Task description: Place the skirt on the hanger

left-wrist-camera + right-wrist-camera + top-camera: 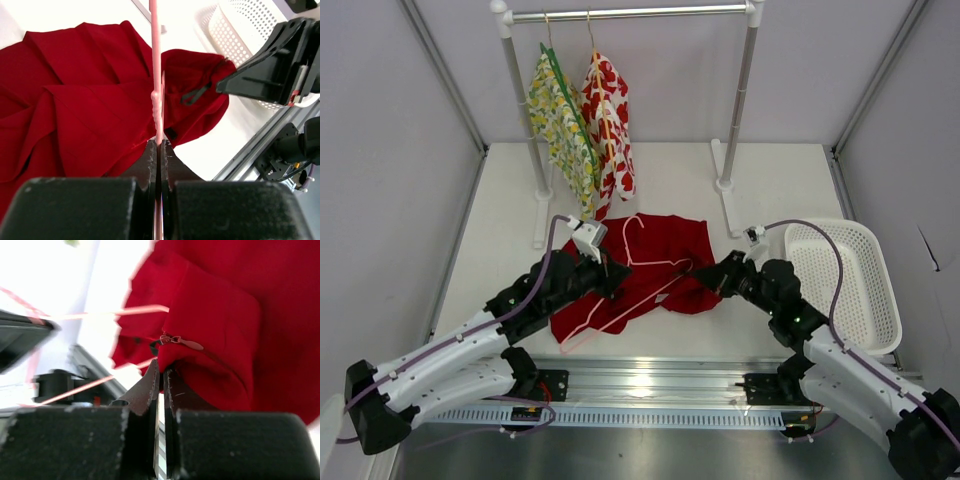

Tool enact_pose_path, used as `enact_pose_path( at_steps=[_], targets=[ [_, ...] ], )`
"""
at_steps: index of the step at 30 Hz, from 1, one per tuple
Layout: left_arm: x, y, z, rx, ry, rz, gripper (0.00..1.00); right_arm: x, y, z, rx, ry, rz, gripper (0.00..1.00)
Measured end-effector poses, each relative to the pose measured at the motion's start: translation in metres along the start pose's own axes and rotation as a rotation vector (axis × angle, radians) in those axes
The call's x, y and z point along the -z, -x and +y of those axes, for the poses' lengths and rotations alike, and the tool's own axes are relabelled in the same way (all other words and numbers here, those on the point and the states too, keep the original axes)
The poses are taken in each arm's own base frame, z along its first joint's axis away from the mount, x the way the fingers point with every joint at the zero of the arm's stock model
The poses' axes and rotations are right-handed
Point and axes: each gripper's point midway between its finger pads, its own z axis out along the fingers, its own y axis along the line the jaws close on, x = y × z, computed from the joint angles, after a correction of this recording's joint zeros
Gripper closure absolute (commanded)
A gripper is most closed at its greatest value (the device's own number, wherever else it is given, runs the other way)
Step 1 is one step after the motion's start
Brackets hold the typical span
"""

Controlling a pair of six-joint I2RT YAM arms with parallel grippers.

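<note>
The deep-red skirt [660,265] lies crumpled on the white table between my two arms. The pale pink wire hanger [642,262] rests across it, hook toward the rack. My left gripper [612,272] is shut on the hanger; in the left wrist view the pink hanger [156,95] runs straight out from between the closed jaws over the skirt [85,115]. My right gripper [705,272] is shut on the skirt's right edge; in the right wrist view a fold of the skirt [215,340] with a zipper pull [182,341] sits pinched at the fingertips.
A clothes rack [630,14] stands at the back with a yellow-green floral garment [560,125] and a white garment with red flowers [610,125] hanging on it. A white perforated basket [845,280] sits at the right. The metal rail [650,385] runs along the near edge.
</note>
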Motion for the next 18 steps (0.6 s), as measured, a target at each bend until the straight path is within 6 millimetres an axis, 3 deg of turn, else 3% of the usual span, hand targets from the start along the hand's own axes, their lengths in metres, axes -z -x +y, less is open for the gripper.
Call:
enact_pose_path(
  at_steps=[3,10,14,18],
  targets=[
    [0.000,0.001,0.002,0.008,0.006,-0.001,1.00,-0.004,0.012,0.006,-0.035,0.097,-0.051,1.00],
    [0.005,0.000,0.001,0.021,0.002,0.005,1.00,-0.016,0.034,-0.008,-0.152,0.164,-0.125,1.00],
    [0.007,0.001,-0.001,0.025,-0.011,0.003,1.00,-0.023,0.033,-0.008,-0.195,0.208,-0.132,1.00],
    [0.008,0.001,-0.004,0.030,-0.024,0.002,1.00,-0.033,0.017,-0.022,-0.271,0.216,-0.104,1.00]
  ],
)
